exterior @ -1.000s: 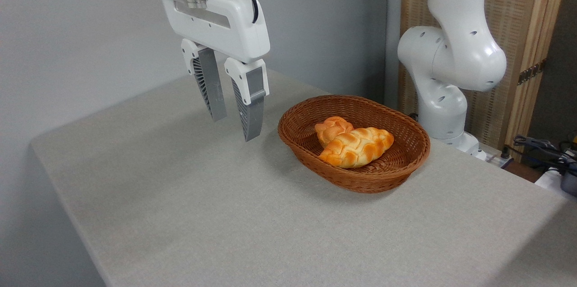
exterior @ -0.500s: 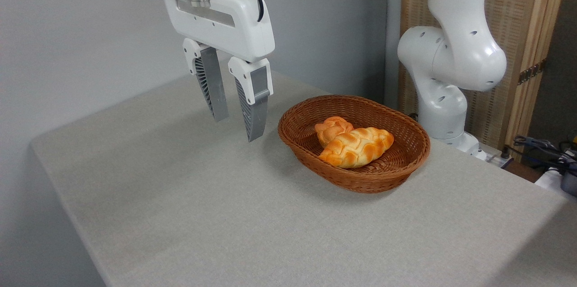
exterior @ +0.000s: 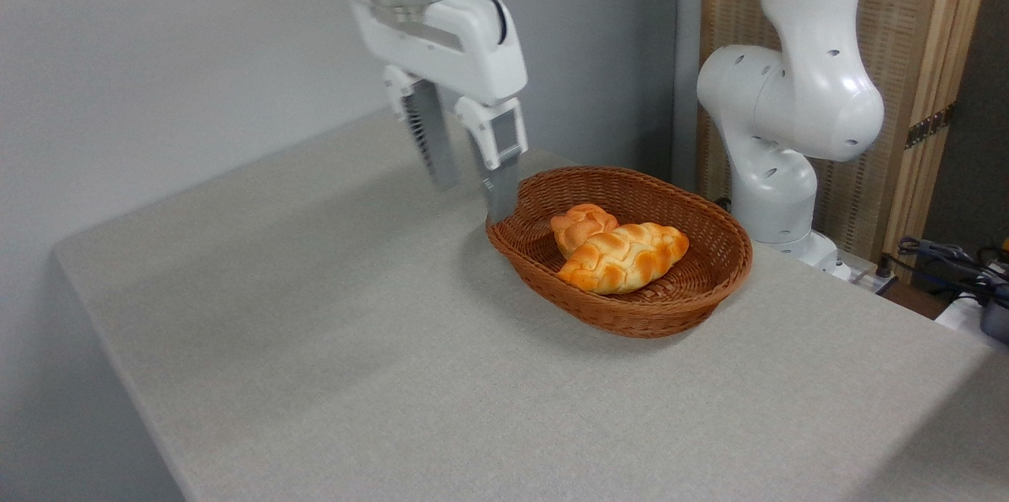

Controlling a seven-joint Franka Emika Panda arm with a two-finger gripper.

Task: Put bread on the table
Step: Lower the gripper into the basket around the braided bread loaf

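Beside the basket's (exterior: 713, 238) left rim, the gripper (exterior: 471, 198) hangs empty, its 2 fingers apart. Inside the basket lies the bread (exterior: 624, 256), against a small bun (exterior: 581, 224). A good grasp means centring over the loaf and closing across its width, clear of the bun.

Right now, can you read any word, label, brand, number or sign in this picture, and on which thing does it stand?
None can be read: the tool, the arm, the wicker basket, the braided loaf and the table show no text.

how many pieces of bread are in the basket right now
2. The long braided bread lies across the middle of the basket; a small knotted bun sits behind it, touching. Nothing else shows inside.
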